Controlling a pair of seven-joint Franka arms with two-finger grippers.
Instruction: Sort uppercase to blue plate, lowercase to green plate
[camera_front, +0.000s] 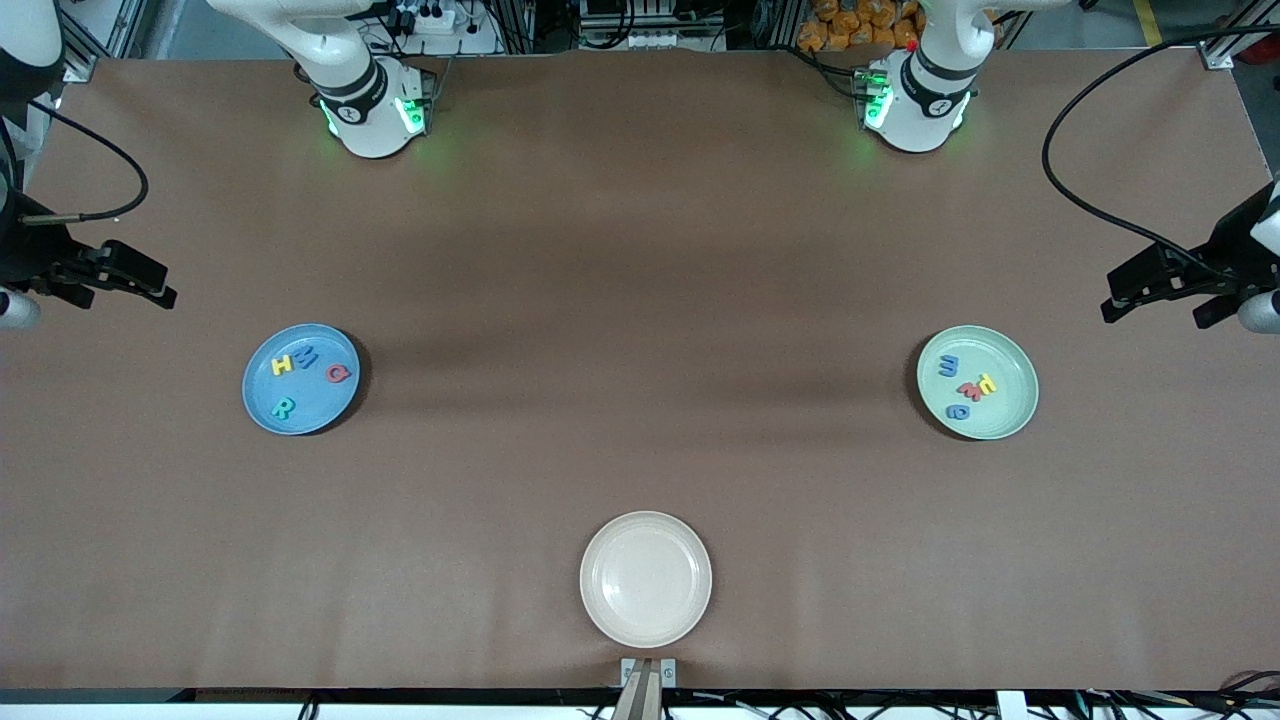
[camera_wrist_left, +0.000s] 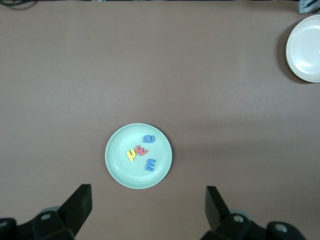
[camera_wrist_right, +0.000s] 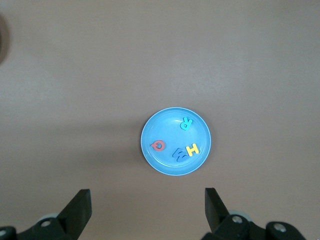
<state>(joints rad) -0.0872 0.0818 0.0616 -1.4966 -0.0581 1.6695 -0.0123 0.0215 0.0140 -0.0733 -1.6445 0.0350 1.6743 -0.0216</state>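
Brown table (camera_front: 640, 300) carries three plates, well apart; blue plate (camera_front: 262, 400) toward the right arm's end; green plate (camera_front: 1015, 420) toward the left arm's; cream plate (camera_front: 645, 620) nearest the front camera.

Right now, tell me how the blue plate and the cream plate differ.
The blue plate holds four foam letters: yellow H, blue M, red Q and green R; the cream plate holds nothing. The blue plate lies toward the right arm's end of the table; the cream plate lies midway and nearer the front camera. Both are round, shallow and look the same size.
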